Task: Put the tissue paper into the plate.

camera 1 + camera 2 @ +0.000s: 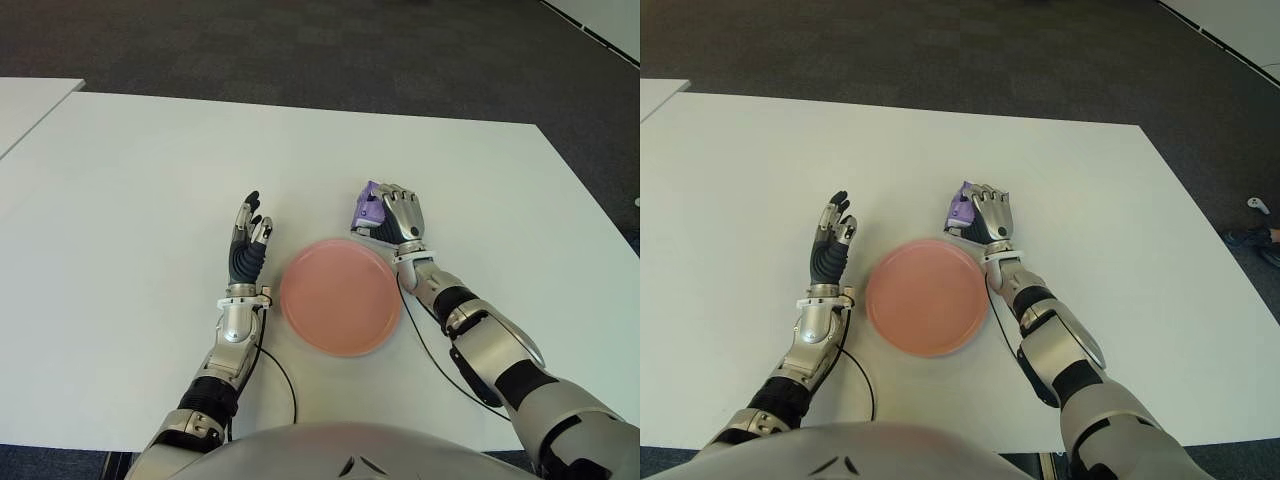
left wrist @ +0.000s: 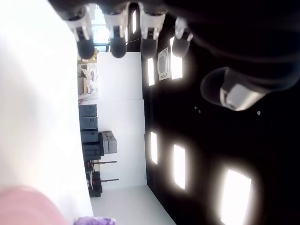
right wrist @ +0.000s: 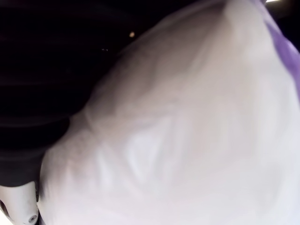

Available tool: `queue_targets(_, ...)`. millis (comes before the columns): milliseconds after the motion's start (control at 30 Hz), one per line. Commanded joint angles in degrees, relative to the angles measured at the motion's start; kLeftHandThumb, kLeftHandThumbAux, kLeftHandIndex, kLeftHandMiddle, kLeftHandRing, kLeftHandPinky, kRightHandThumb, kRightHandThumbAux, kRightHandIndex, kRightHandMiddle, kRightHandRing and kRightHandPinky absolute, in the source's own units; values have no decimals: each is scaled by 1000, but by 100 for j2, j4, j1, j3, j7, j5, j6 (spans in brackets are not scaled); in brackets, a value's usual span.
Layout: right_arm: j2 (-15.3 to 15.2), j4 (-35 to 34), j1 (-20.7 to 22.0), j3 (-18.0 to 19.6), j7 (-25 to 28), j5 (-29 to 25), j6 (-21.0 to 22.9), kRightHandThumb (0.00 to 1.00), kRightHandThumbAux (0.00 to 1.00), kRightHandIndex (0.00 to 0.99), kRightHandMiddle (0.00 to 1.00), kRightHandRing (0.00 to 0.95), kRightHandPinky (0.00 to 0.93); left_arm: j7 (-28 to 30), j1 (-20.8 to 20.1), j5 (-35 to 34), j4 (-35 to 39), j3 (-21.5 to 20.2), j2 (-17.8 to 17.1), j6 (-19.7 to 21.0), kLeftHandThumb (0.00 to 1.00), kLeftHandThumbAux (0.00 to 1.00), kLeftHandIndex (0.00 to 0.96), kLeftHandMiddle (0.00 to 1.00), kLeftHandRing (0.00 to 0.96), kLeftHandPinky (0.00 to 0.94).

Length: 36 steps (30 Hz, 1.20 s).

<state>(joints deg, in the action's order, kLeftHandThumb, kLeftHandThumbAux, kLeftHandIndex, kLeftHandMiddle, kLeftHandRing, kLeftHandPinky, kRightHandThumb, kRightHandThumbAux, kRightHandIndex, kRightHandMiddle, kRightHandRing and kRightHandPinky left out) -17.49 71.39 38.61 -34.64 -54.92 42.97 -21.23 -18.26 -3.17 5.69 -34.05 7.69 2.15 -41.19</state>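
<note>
**Beside the plate, tissue pack in the right hand's grasp**

On the white table (image 1: 120, 200) lies a round pink plate (image 1: 340, 296), holding nothing. Just beyond its far right edge, the right hand (image 1: 398, 216) is curled around a purple tissue pack (image 1: 366, 210), which fills the right wrist view. The left hand (image 1: 247, 245) shows left of the plate, fingers straight and holding nothing.

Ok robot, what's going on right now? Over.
Right hand shut on tissue, just beyond plate. Left hand open, left of plate. Nothing in the way.
</note>
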Motion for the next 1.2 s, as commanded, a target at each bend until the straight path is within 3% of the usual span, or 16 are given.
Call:
queue_targets(33, 91, 402, -550, 0, 561, -44, -8, 749, 709, 440, 902, 878, 863, 40, 929, 301, -1107, -75, -348, 61, 0, 375, 0, 1, 0, 0)
queue_targets(100, 78, 283, -375, 10, 494, -39, -5, 749, 709, 440, 904, 883, 868, 25, 926, 325, -1114, -66, -357, 48, 0, 373, 0, 2, 0, 0)
queue_targets(400, -28, 195, -305, 109, 266, -63, -228, 748, 710, 440, 908, 881, 867, 114, 981, 244, -1111, -87, -356, -36, 0, 377, 0, 8, 0, 0)
queue_targets(533, -222, -83, 154, 332, 220, -171, -533, 748, 710, 439, 916, 890, 876, 92, 912, 270, -1261, -86, -378, -148, 0, 378, 0, 5, 0, 0)
queue_targets(633, -270, -327, 251, 388, 46, -115, -595, 748, 710, 439, 928, 899, 883, 68, 884, 300, -1295, -81, -394, -157, 0, 375, 0, 4, 0, 0)
queue_targets(933, -439, -2533, 81, 878, -79, -133, -783, 748, 709, 439, 919, 894, 876, 15, 863, 371, -1257, -69, -420, -104, 0, 367, 0, 1, 0, 0)
queue_targets(1100, -558, -3908, -184, 1222, 452, -225, -606, 748, 709, 440, 915, 896, 875, 77, 880, 347, -1209, -54, -416, -61, 0, 361, 0, 0, 0, 0)
queue_targets(1200, -593, -4299, -202, 1376, 689, -237, -522, 747, 708, 440, 917, 899, 881, 57, 887, 361, -1170, -46, -413, 13, 0, 357, 0, 0, 0, 0)
